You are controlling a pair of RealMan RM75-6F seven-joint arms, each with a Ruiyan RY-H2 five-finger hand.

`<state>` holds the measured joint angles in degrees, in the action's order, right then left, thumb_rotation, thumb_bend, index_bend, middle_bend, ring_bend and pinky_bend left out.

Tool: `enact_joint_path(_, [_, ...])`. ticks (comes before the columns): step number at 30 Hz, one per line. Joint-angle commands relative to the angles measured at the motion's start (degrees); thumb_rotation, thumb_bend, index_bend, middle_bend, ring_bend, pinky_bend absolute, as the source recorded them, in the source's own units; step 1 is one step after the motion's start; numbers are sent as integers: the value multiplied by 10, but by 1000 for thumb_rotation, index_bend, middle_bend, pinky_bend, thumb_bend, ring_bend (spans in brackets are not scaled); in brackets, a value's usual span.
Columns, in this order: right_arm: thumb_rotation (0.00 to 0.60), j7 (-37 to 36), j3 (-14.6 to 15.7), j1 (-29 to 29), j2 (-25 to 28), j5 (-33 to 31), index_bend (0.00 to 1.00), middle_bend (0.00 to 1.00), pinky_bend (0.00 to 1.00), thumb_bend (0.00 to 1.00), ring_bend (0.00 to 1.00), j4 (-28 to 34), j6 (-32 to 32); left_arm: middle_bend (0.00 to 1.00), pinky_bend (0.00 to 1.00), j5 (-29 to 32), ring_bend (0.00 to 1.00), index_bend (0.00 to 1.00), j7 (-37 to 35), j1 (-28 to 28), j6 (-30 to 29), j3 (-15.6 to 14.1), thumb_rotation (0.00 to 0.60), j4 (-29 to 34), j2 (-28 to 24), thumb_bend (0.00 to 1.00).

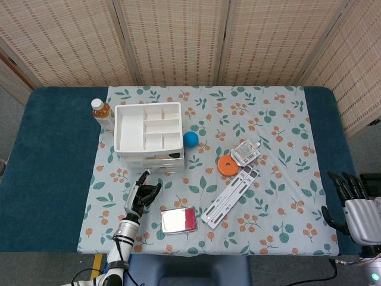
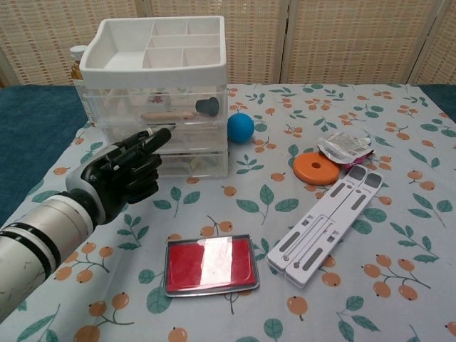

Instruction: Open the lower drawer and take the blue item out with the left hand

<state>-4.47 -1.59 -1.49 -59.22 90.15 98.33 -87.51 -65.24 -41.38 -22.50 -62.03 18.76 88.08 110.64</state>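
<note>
Left hand [image 2: 127, 173] empty, fingers loosely curled with one extended, poised near and slightly left of the drawer unit [image 2: 158, 96], not touching it. Lower drawer [image 2: 189, 161] shut, lying just far and right of the fingertips, long axis running left-right. Blue item inside not discernible through the clear front; blue ball [image 2: 241, 127] resting on the cloth-covered surface [image 2: 399, 185] right of the unit. Right hand [image 1: 356, 210] open, idle at the near right edge, well apart; left hand clearly nearer.
</note>
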Motion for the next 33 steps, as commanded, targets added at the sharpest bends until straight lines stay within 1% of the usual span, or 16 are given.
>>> enact_joint_path(1, [600,-1,0,1,1,1,0,113,23,431,0,0,-2,961,1000,-32,1000,351,34,9,-6,-31,600,18,-32,295])
enact_joint_path(3, [600,-1,0,2,2,3,0,113,23,431,0,0,-6,953,1000,-57,1000,382,53,11,-13,-46,600,23,-51,295])
enact_joint_path(4, [600,-1,0,3,3,4,0,113,23,432,0,0,-8,951,1000,-75,1000,384,65,13,-17,-57,600,26,-66,295])
enact_joint_path(6, [600,-1,-1,5,5,4,0,113,23,432,0,0,-12,938,1000,-98,1000,385,86,17,-30,-69,600,33,-91,295])
enact_joint_path(11, [600,0,-1,7,6,5,0,113,24,431,0,1,-17,927,1000,-138,1000,320,157,21,-55,-84,600,51,-148,295])
enact_joint_path(15, [600,-1,-2,6,6,6,0,113,24,431,0,0,-17,926,1000,-160,1000,280,225,18,-75,-82,600,62,-184,295])
enact_joint_path(19, [600,-3,-2,6,5,6,0,113,24,432,0,-2,-17,925,1000,-156,1000,261,285,11,-84,-71,600,72,-208,295])
enact_joint_path(27, [600,-8,-2,8,2,5,0,113,23,431,0,-8,-17,926,1000,-128,1000,247,329,-7,-81,-50,600,83,-218,295])
enact_joint_path(33, [600,-10,-1,9,1,4,0,113,23,432,0,-9,-17,926,1000,-109,1000,242,341,-19,-71,-44,600,82,-217,295])
